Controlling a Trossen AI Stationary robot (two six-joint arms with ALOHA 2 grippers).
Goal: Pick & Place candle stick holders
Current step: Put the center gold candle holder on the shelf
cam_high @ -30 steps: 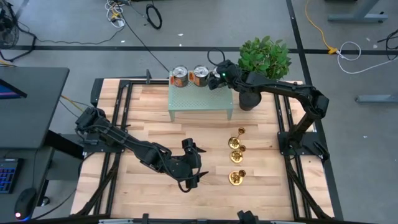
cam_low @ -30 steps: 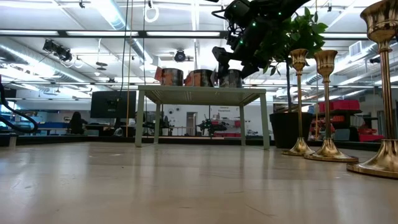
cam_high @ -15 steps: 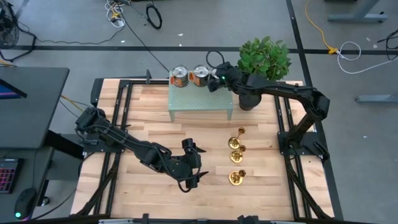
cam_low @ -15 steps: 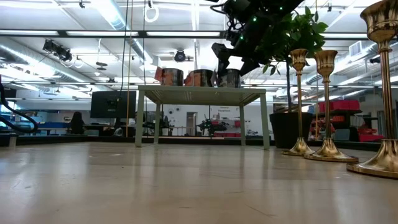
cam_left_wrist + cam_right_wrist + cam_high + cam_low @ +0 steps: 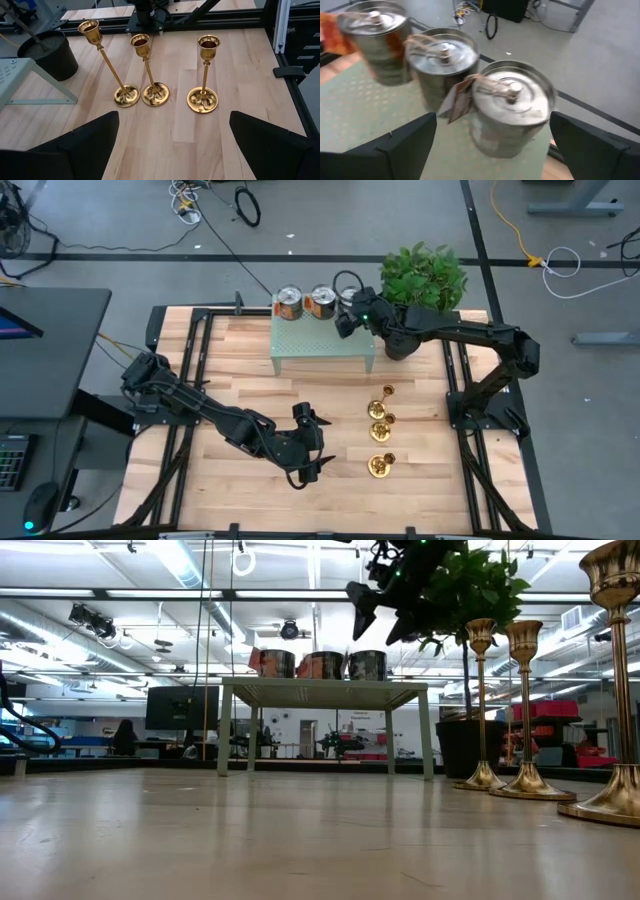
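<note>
Three brass candle stick holders stand upright in row on wooden table, near right edge, none lifted, task apparently not begun. Left gripper high over table beside row, fingers spread, empty, facing holders. Right gripper above small green stand, fingers spread wide over nearest of three silver tins, gripping nothing. Potted plant at far corner. All three placements left.

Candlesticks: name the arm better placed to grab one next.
Left. The left gripper sits open beside the three brass candlesticks, facing them. The right gripper hovers open above the tin cans.
</note>
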